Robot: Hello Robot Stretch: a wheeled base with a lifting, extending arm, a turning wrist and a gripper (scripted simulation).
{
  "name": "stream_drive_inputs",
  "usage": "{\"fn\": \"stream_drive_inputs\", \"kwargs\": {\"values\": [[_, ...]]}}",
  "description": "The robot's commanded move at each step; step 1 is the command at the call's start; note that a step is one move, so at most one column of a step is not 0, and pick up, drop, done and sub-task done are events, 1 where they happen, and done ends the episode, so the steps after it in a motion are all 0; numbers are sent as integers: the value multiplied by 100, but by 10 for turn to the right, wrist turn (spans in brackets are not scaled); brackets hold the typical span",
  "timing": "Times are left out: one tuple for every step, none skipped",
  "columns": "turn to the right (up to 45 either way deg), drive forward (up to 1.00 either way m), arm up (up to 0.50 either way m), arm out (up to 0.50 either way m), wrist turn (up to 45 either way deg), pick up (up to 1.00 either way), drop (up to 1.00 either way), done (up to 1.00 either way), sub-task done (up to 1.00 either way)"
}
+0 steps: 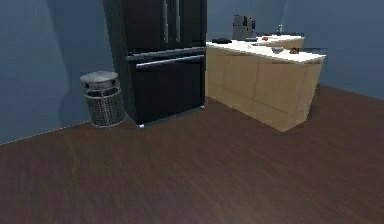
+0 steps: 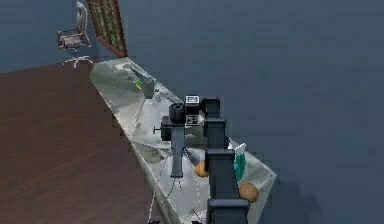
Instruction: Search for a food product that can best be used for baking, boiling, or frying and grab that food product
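The search half looks done and the grab does not. The arm [image 2: 218, 150] reaches out across a long grey surface [image 2: 148, 140], and the jaws hang near a brown rounded lump [image 2: 203, 168] that lies on it. By its shape and colour this is likely a potato, the food the task wants. A second lump [image 2: 247, 190] of the same kind lies farther toward the arm side view's right. Both rest on the surface, so nothing is lifted yet. I cannot tell whether the jaws stand apart or together, nor whether they hold anything.

The room has a dark wood floor [image 1: 200, 180] and blue walls [image 1: 50, 50]. In the forward view a tall black fridge [image 1: 160, 55] stands beside a pale kitchen surface [image 1: 265, 85] with small items on top, and a round bin [image 1: 102, 98] sits on the fridge's other side. Past the far end of the long grey surface are a chair [image 2: 75, 38] and a framed picture [image 2: 108, 25]. A small teal thing [image 2: 238, 155] lies between the lumps.
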Motion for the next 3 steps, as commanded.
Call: {"fn": "stream_drive_inputs", "kwargs": {"values": [[0,0,0,0,450,0,0,0,0],[0,0,0,0,450,0,0,0,0],[0,0,0,0,450,0,0,0,0]]}}
